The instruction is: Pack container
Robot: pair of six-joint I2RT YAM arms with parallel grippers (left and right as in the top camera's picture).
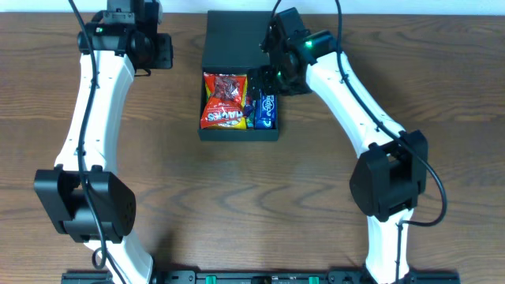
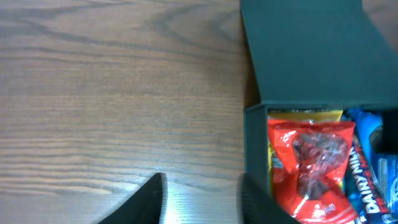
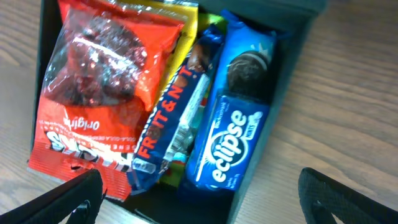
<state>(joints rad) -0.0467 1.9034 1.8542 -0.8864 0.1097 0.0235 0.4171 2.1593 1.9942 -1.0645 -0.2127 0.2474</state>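
Note:
The dark green container [image 1: 207, 131] lies open at the table's middle back, its flap lid [image 1: 233, 39] folded back. Inside lie a red snack bag [image 1: 223, 101], a Fruit & Nut bar [image 3: 174, 118] and a blue Eclipse packet [image 1: 267, 110]. My right gripper [image 1: 272, 75] is open and empty, hovering over the container's right back part; in the right wrist view its fingers [image 3: 202, 199] straddle the packets. My left gripper [image 1: 162, 51] is open and empty over bare table left of the lid; in the left wrist view its fingers [image 2: 202, 199] sit beside the container wall [image 2: 255, 149].
The wooden table [image 1: 260, 205] surrounds the container. The arm bases stand at the front left [image 1: 83, 205] and front right [image 1: 387, 185].

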